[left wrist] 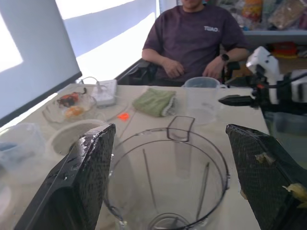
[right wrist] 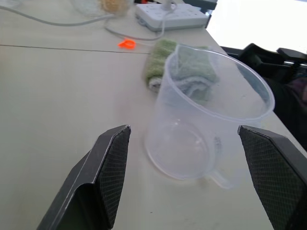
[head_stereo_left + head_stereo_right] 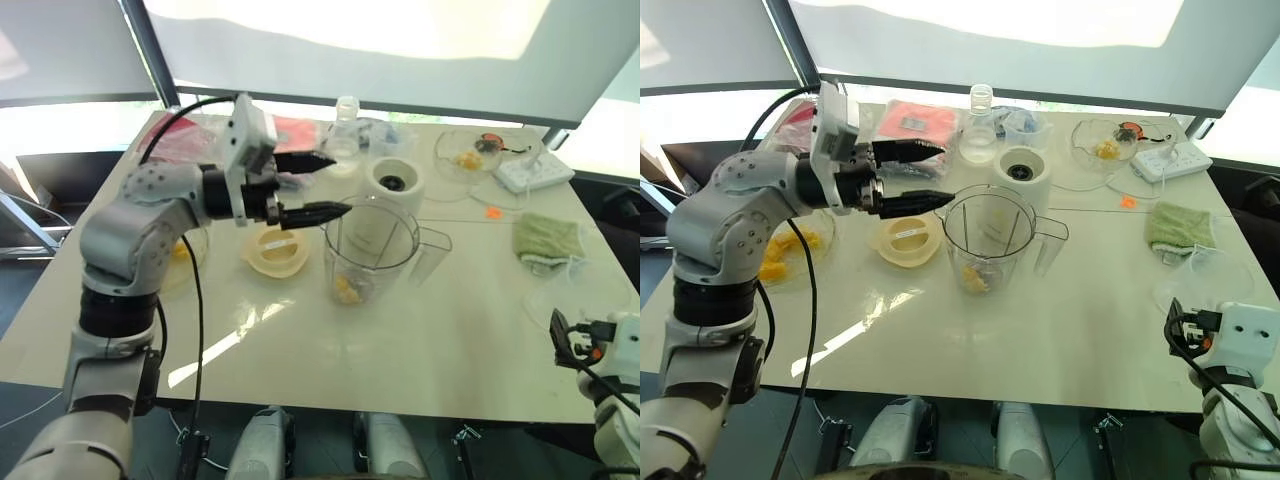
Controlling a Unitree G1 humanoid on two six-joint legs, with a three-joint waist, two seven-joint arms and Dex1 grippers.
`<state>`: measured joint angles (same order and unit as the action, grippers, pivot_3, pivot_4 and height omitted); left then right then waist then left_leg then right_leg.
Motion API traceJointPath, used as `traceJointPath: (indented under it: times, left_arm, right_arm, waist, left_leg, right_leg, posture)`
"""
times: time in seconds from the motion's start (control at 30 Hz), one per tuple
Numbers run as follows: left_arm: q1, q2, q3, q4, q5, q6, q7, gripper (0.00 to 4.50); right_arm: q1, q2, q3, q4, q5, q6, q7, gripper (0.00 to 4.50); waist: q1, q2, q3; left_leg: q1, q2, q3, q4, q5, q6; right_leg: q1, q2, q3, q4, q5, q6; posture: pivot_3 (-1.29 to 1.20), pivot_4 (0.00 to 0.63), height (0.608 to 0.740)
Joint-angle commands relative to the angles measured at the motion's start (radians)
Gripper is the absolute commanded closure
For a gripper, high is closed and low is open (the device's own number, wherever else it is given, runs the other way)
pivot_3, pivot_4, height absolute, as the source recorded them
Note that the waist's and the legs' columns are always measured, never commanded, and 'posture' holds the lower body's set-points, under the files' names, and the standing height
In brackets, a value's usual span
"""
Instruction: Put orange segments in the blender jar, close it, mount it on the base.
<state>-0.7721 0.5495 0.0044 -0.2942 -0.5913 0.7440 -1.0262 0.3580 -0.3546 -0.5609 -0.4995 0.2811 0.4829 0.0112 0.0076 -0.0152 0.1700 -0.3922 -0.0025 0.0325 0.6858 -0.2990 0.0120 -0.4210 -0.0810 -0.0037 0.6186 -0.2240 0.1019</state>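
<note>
the blender jar [image 3: 370, 255] stands upright near the middle of the bench [image 3: 400, 340], its rim open, its handle and spout turned toward the right of the frame. a few orange segments [image 3: 346, 290] lie at the bottom of it, yellow against the clear wall. just behind the jar, toward the upper middle of the frame, sits the base [image 3: 393, 185], white and squat with its dark socket facing up; jar and base look close together, though i cannot tell whether they touch. left of the jar a pale yellow lid [image 3: 272, 250] rests flat on the bench.

the left hand [image 3: 322, 186] hangs above the bench, left of the jar and level with its rim, pointing toward the right of the frame. its two black fingers stand well apart with nothing between them, and the lower fingertip reaches the jar's rim. in the left wrist view the jar's open mouth shows between the fingers [image 1: 76, 187], and small yellow scraps stick to one pad.

the right hand [image 3: 570, 340] is low at the right edge of the frame, near the bench's front corner. in the right wrist view its fingers [image 2: 103, 175] are spread wide, empty, with a small clear cup [image 2: 206, 115] standing on the bench beyond them and a green cloth [image 3: 547, 240] behind that cup.

a person [image 1: 194, 38] in a dark shirt sits beyond the right end of the bench.
</note>
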Motion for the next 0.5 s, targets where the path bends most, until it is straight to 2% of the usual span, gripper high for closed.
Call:
traceJointPath:
  times: [0.03, 0.23, 0.5]
  left_arm:
    - [-0.004, 0.019, 0.032, -0.051, -0.041, 0.017, 0.027, 0.68]
    - [0.017, 0.026, 0.039, -0.094, -0.079, 0.041, 0.081, 0.68]
    - [0.04, 0.036, 0.038, -0.112, -0.109, 0.044, 0.118, 0.68]
  right_arm:
    - [-0.045, 0.002, -0.034, 0.045, -0.047, 0.004, -0.056, 0.77]
    - [-0.08, 0.001, -0.071, 0.095, -0.079, 0.028, -0.1, 0.77]
    - [-0.008, 0.059, -0.124, 0.043, -0.069, 0.055, -0.108, 0.77]
  waist:
    - [0.001, 0.0, 0.0]
    - [0.003, 0.001, 0.0]
    - [0.002, 0.001, 0.0]
  left_leg:
    - [0.0, 0.0, 0.0, 0.0, 0.0, 0.0]
    - [0.0, 0.0, 0.0, 0.0, 0.0, 0.0]
    - [0.0, 0.0, 0.0, -0.001, 0.0, 0.0]
  right_leg:
    - [0.0, 0.0, 0.0, 0.0, 0.0, 0.0]
    - [0.0, 0.0, 0.0, 0.0, 0.0, 0.0]
    - [0.0, 0.0, 0.0, 0.0, 0.0, 0.0]
  posture:
    - [0.0, 0.15, 0.74]
    - [0.0, 0.15, 0.74]
    - [0.0, 0.15, 0.74]
